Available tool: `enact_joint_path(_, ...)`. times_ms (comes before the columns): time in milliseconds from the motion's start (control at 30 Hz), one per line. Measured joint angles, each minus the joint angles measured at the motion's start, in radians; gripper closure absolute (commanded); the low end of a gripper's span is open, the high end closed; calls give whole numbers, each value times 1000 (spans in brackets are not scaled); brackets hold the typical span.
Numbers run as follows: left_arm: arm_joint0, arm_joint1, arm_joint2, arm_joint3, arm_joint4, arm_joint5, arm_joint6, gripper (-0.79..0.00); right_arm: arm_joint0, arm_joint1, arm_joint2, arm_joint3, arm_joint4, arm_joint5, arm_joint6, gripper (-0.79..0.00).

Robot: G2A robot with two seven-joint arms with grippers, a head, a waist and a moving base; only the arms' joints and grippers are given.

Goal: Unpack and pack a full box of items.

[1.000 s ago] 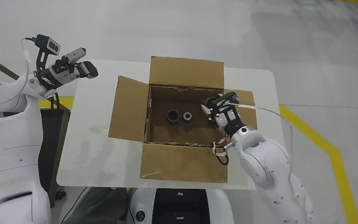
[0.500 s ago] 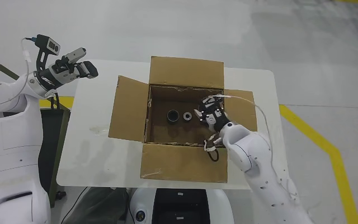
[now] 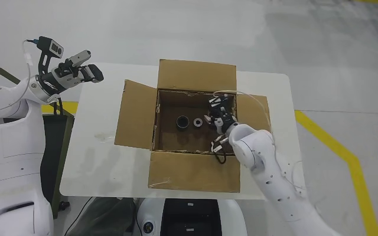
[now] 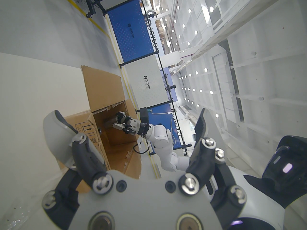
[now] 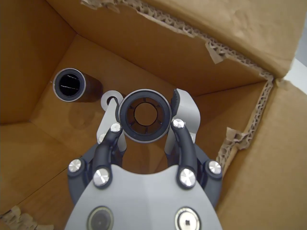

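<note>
The table point(image 3: 94, 159) and the opened cardboard box point(image 3: 198, 74) are seen from high above in the top view, which is aimed straight down. The left wrist view is taken at the table's far left corner, where the left gripper point(image 3: 94, 73) is held; the box is viewed sidelong from afar, with the hall behind. The right wrist view is set close inside the box, facing its floor past the right gripper point(image 5: 144, 107) and the linear bearing point(image 5: 146, 135) clamped in it. Box and right gripper are shared by all three views.
</note>
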Motion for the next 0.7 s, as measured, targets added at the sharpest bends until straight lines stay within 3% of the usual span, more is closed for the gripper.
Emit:
enact_joint_path(400, 0, 0, 0, 0, 0, 0, 0, -785, 58, -17, -20, 88, 15, 27, 55, -142)
enact_joint_path(700, 0, 0, 0, 0, 0, 0, 0, -785, 78, -28, -30, 134, 31, 32, 72, -271)
